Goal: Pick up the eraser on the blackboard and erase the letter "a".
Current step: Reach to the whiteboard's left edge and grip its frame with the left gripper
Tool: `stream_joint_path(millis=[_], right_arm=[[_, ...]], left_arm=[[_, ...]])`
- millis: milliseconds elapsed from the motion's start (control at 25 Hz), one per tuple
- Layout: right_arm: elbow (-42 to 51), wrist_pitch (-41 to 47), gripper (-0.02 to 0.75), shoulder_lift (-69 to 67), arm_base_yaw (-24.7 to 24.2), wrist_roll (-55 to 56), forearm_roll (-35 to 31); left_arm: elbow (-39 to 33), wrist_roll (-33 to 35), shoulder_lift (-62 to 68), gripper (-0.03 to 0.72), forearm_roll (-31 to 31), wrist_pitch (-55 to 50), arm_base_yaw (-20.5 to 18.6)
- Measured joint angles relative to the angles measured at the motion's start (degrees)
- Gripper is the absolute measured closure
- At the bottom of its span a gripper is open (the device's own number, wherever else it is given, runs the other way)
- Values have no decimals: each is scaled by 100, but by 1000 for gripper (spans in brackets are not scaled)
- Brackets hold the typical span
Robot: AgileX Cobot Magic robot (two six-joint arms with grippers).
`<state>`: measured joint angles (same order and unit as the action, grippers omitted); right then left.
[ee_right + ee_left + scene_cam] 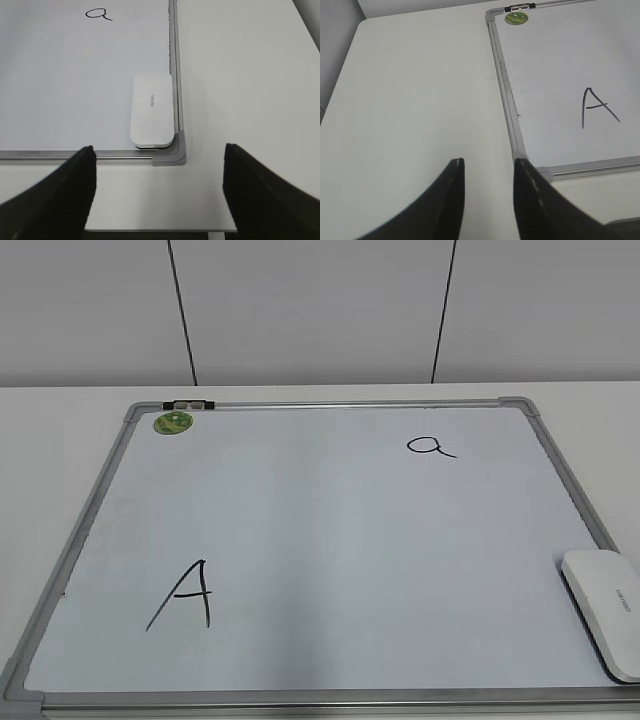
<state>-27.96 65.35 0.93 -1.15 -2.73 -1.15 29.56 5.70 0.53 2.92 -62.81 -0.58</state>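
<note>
Your blackboard (330, 540) lies flat on the white table (415, 90). On it: eraser (152, 111) in the near-right corner, tight against the right frame, white top up, grey lettering showing, dark felt edge visible underneath. Letter "a" (430, 447) sits far-right, well apart from the eraser; big "A" (185, 597) near-left; green sticker (172, 423) far-left corner. Right gripper (159, 155) hangs just off the near-right corner, jaws spread wide, holding nothing. Left gripper (486, 165) sits off the near-left corner, jaws apart with a narrow gap, holding nothing.
</note>
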Motion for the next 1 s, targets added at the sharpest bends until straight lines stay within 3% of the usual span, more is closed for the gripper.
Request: stream_joint_path(millis=[1000], right_arm=[[0,0,152,0,0,0,0]], left_arm=[[0,0,0,446,0,0,0]])
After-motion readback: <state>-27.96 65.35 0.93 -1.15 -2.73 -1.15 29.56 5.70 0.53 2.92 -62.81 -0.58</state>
